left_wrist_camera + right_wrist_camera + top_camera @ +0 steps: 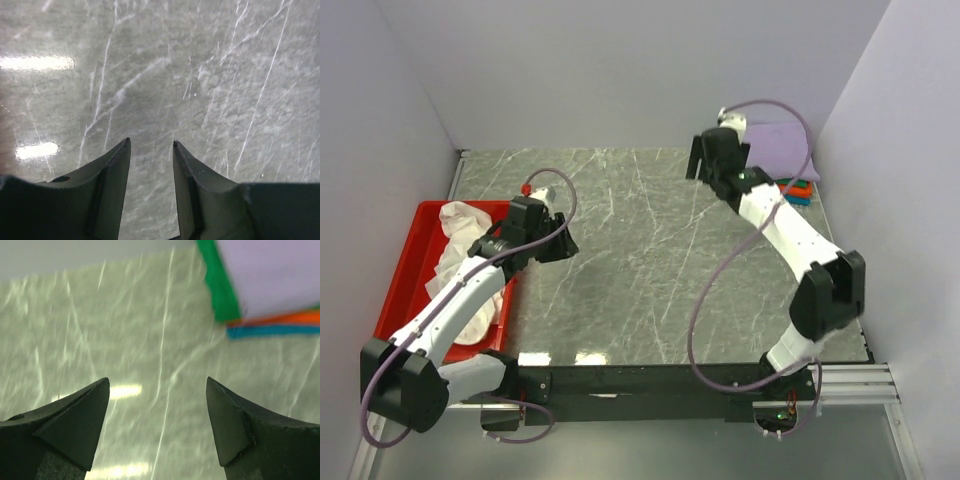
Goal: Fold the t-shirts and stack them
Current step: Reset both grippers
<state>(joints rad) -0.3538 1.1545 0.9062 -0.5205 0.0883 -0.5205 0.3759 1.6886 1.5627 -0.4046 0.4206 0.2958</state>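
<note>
Risk: white t-shirt [455, 225] lies crumpled in the red tray [405, 270], near left. A one-layer pinch could drag it out twisted or tug the tray.
Risk: right pincer [157, 380], jaws wide and empty, hangs near the far-right stack and could nudge it askew.
Stack: lavender t-shirt [270, 275] over green [220, 290], orange [295, 317], teal [270, 331]; edges flat.
Left pincer [151, 142]: parted, empty, over bare bench [640, 250].

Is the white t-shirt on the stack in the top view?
No, the white t-shirt lies crumpled in the red tray, far from the stack.
</note>
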